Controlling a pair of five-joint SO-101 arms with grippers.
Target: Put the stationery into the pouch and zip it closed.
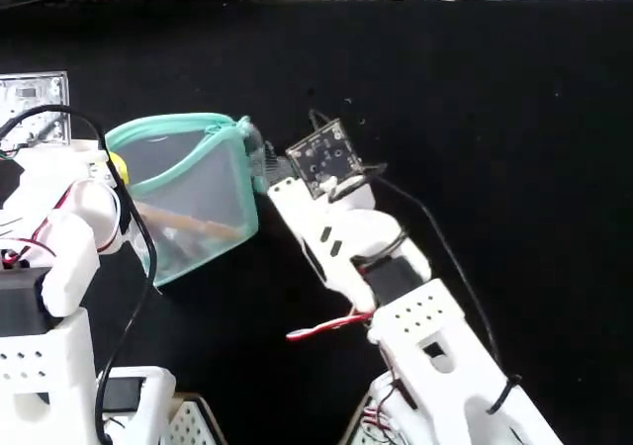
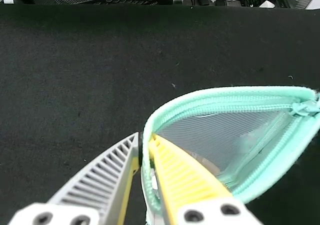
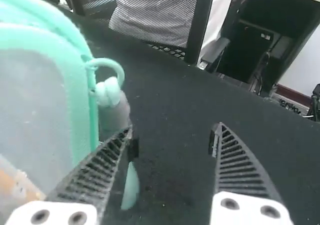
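My left tool [image 2: 144, 138] is narrow. It pinches the rim of the pouch [image 2: 225, 130] at its near end, one finger inside and one outside. The stationery [image 1: 188, 225] lies inside the pouch, so I judge that part done. The mouth gapes open, so the zipping is left. At the pouch's far end the zipper pull [image 3: 107, 91] sits just beside one finger of my right tool [image 3: 172, 129], which is wide and holds nothing.
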